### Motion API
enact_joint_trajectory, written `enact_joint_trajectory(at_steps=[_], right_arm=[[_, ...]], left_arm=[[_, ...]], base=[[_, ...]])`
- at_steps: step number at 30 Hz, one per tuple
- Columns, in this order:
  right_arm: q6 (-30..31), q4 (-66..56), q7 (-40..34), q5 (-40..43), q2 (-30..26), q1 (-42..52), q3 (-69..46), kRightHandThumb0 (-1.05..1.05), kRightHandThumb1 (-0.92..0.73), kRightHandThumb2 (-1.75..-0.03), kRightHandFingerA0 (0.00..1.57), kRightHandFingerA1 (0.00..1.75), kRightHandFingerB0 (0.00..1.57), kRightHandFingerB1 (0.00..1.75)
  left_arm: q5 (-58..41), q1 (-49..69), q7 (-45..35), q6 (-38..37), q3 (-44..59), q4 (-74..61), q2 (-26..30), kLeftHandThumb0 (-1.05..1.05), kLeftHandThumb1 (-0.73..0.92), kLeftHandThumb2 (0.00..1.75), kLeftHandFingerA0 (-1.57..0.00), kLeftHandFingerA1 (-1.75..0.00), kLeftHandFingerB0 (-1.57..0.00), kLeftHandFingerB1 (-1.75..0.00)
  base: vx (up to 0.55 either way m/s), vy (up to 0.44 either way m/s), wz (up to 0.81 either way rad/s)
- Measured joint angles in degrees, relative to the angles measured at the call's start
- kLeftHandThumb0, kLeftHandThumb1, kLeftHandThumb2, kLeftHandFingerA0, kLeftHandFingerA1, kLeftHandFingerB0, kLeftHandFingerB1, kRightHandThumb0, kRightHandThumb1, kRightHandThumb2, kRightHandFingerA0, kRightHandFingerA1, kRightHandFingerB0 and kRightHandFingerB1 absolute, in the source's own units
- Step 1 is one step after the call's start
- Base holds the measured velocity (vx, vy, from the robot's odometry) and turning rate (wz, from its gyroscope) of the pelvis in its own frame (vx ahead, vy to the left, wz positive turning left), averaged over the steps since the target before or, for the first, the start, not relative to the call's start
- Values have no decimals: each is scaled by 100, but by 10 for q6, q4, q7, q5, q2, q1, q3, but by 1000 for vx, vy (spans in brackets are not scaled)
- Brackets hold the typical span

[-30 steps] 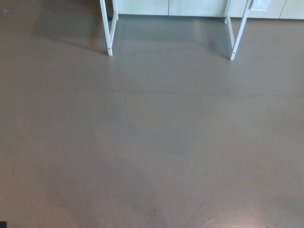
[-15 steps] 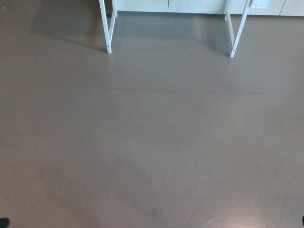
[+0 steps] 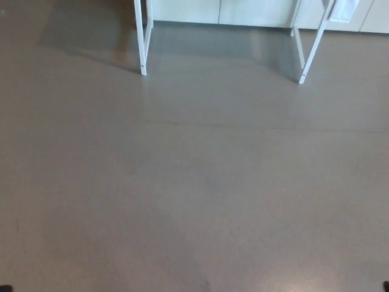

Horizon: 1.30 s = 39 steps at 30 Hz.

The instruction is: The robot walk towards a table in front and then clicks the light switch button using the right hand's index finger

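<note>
A bare grey-brown floor [image 3: 194, 182] fills nearly the whole view, with nothing lying between the camera and the counter. Only the counter's white legs show at the top: a left pair [image 3: 143, 42] and a right pair [image 3: 309, 52]. Pale cabinet fronts run behind them. The switch is out of sight, and only the dark tips of both hands show at the bottom corners, so I cannot tell how the fingers stand. Against the earlier frame, the whole picture has shifted slightly, so the camera moved.
</note>
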Motion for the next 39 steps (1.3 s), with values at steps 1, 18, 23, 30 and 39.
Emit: enact_joint_trajectory(at_steps=[1,18,23,30,39], right_arm=[[-2,1,0,0,0,0,1,-10,-56,-97,27,57,16,52],[-17,0,-8,-15,-14,-14,14,-9,-57,-97,31,59,18,52],[-17,-2,-13,-21,-19,-15,22,-9,-56,-97,33,60,21,53],[-18,-10,-18,-29,-21,-13,31,-9,-56,-96,35,60,23,54],[-19,-9,-22,-40,-25,-13,41,-9,-54,-95,34,60,24,54]], left_arm=[[0,0,-1,-1,0,0,1,3,29,77,-42,-63,-30,-58],[0,-8,-1,-9,-13,-2,0,2,28,76,-43,-64,-33,-59],[0,-7,-1,-13,-17,-2,-1,3,28,76,-43,-64,-34,-59],[1,-7,-1,-15,-24,0,-4,3,29,76,-44,-64,-34,-58],[1,-4,6,-18,-24,-5,-9,7,43,54,-56,-60,-40,-50]], base=[[213,207,5],[194,-102,10],[230,-33,-8],[272,208,-9],[268,45,9]])
